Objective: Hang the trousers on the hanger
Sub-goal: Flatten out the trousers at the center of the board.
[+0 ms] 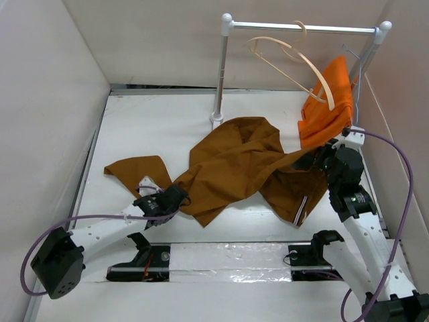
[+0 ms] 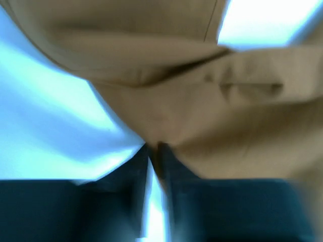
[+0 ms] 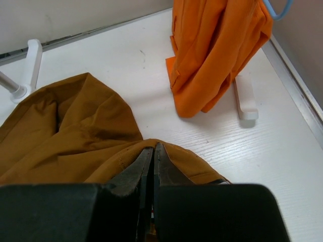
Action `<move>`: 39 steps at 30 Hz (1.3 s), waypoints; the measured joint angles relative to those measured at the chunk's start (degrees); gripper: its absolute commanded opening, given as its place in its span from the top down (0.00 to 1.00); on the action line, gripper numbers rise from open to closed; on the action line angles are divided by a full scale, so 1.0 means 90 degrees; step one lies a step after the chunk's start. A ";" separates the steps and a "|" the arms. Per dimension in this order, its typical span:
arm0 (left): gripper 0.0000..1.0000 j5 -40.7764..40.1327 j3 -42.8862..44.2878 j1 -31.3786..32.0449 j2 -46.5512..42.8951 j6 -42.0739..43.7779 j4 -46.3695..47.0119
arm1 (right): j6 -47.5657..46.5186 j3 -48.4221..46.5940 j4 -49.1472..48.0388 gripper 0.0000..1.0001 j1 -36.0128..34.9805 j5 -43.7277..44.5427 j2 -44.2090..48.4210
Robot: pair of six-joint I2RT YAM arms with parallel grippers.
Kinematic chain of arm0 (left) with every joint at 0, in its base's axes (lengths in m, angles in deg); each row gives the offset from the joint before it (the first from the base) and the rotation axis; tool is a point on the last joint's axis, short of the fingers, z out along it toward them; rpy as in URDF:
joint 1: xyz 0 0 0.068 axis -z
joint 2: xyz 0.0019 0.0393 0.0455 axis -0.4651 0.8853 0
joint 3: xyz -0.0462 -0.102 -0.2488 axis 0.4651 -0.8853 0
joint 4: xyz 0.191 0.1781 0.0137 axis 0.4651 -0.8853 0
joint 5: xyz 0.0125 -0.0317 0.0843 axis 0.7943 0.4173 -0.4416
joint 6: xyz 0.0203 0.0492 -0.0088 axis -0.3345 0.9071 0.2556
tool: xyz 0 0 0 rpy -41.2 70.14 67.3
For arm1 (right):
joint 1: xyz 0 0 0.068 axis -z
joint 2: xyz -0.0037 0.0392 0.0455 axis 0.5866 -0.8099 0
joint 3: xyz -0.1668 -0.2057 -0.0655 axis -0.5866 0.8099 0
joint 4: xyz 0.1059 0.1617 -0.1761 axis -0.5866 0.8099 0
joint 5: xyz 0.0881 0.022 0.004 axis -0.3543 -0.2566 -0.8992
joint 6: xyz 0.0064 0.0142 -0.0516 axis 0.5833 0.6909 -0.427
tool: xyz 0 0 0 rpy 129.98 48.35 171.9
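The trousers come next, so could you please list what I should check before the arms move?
1. Left gripper shut on the trousers: ok.
2. Right gripper shut on the trousers: ok.
3. Trousers spread flat for draping: not ok, crumpled on the table.
4. Hanger hooked on the rail: ok.
5. Hanger clear of the orange garment: cannot tell.

I can read nothing here. No word, number, label or brand is legible on the trousers (image 1: 234, 161) or on anything around them, in any of my views. My left wrist view is too blurred to make out any marking.
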 measured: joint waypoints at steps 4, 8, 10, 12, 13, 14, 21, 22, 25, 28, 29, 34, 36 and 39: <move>1.00 -0.0180 0.0134 -0.1088 -0.0206 0.0614 -0.0024 | -0.0073 -0.0010 -0.0017 1.00 -0.0112 -0.0010 -0.0080; 1.00 -0.0753 0.1348 -0.1304 -0.1287 0.1469 -0.0758 | -0.0146 -0.0134 0.0202 1.00 -0.0155 -0.0177 -0.0163; 1.00 -0.1086 0.2414 -0.1299 -0.1727 0.1911 -0.1001 | -0.0194 -0.0274 0.0423 1.00 -0.0187 -0.0389 -0.0085; 1.00 -0.1457 0.3514 -0.1311 -0.1928 0.2273 -0.1241 | -0.0255 -0.0393 0.0670 1.00 -0.0338 -0.0597 0.0126; 1.00 -0.1630 0.3978 -0.1321 -0.1970 0.2458 -0.1353 | -0.0294 -0.0449 0.0850 1.00 -0.0454 -0.0726 0.0304; 1.00 -0.1804 0.4369 -0.1328 -0.2025 0.2620 -0.1457 | -0.0328 -0.0532 0.1078 1.00 -0.0583 -0.0848 0.0510; 1.00 -0.2528 0.5353 -0.1365 -0.2093 0.4163 -0.1311 | -0.0741 -0.2443 0.3075 1.00 -0.1430 -0.2385 0.1161; 1.00 -0.2586 0.5425 -0.1379 -0.1967 0.4386 -0.1183 | -0.0816 -0.2929 0.3356 1.00 -0.1438 -0.2701 0.1090; 1.00 -0.2769 0.5498 -0.1387 -0.1406 0.5134 -0.0401 | -0.1020 -0.4041 0.3619 1.00 -0.1440 -0.3257 0.0998; 1.00 -0.2790 0.5566 -0.1591 -0.0442 0.5799 0.0517 | -0.1132 -0.4172 0.3480 1.00 -0.1481 -0.3099 0.1059; 1.00 -0.2623 0.5700 -0.1821 0.0002 0.5952 0.0726 | -0.1144 -0.3990 0.3310 1.00 -0.1491 -0.2941 0.1056; 0.74 -0.1018 0.6360 -0.3310 0.2577 0.6334 0.1838 | -0.1052 -0.2538 0.2543 1.00 -0.1372 -0.1872 0.0083; 0.53 -0.0617 0.7077 -0.3568 0.3769 0.6416 0.1518 | -0.1018 -0.2149 0.2380 1.00 -0.1105 -0.1671 -0.0457; 0.27 -0.0270 0.7980 -0.3461 0.5170 0.6671 0.1345 | -0.0952 -0.1919 0.2246 1.00 -0.0704 -0.1632 -0.1105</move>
